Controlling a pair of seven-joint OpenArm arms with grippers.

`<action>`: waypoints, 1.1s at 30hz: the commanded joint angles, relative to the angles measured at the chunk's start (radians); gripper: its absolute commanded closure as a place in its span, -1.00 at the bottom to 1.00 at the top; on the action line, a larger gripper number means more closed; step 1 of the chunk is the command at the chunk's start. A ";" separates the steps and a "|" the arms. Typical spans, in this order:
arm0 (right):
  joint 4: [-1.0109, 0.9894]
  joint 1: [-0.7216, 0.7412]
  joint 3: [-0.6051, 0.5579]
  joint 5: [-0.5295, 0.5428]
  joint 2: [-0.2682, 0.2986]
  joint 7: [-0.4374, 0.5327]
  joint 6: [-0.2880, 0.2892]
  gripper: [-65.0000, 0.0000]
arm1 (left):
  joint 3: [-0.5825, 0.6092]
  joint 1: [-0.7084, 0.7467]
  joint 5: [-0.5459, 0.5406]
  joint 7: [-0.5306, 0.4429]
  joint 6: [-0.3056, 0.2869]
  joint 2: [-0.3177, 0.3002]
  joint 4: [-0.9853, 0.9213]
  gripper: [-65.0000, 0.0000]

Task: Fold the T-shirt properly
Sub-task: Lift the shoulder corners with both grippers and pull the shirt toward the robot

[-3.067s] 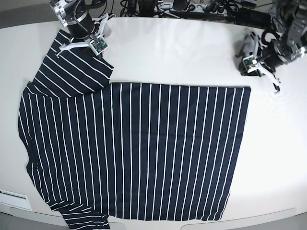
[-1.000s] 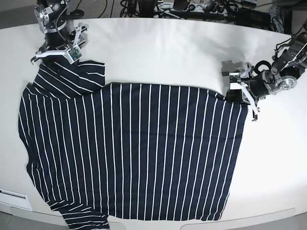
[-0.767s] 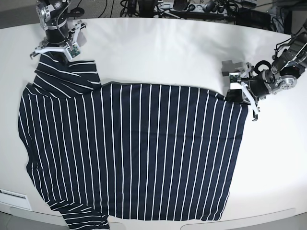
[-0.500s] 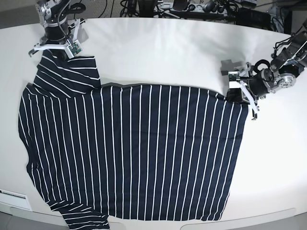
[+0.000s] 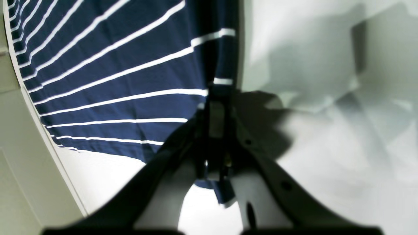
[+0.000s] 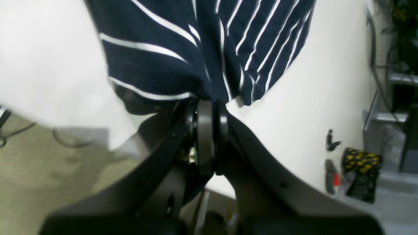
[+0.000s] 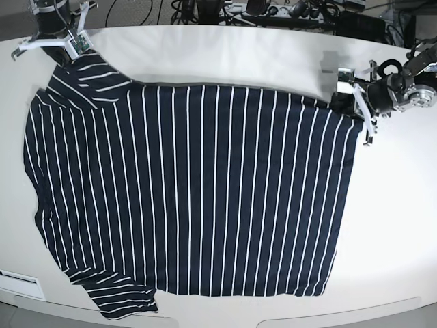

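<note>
Slippage is your risk: both claws pinch thin hems of the T-shirt (image 7: 191, 191), left claw (image 7: 349, 101) and right claw (image 7: 63, 53) along the table's (image 7: 225, 55) far edge; uneven pulling frees one.

A white table (image 7: 239, 55) with dark cables (image 7: 205, 10) behind it.
</note>
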 commanded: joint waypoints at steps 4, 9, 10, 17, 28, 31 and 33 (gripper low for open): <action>0.019 -0.093 0.008 -0.011 0.008 0.003 -0.013 1.00 | -0.011 0.068 -0.005 0.057 0.009 -0.089 0.090 1.00; 0.019 -0.183 0.008 -0.011 0.008 0.003 -0.014 1.00 | -0.011 0.163 -0.024 0.109 0.009 -0.149 0.170 1.00; 0.019 -0.202 0.008 -0.012 0.008 0.002 -0.014 1.00 | -0.011 0.180 -0.024 0.121 0.011 -0.159 0.182 1.00; 0.027 -0.225 0.008 -0.015 0.006 -0.055 -0.050 1.00 | -0.011 0.302 -0.023 0.196 0.042 -0.226 0.257 1.00; 0.027 -0.198 0.010 -0.217 0.046 0.054 -0.201 1.00 | -0.021 0.292 0.206 0.267 0.364 -0.196 0.289 1.00; 0.027 -0.097 0.010 -0.172 0.103 0.098 -0.180 1.00 | -0.021 0.232 0.213 0.275 0.406 -0.152 0.289 1.00; 0.027 -0.031 0.010 -0.164 0.135 0.130 -0.162 1.00 | -0.021 0.195 0.213 0.276 0.409 -0.121 0.289 1.00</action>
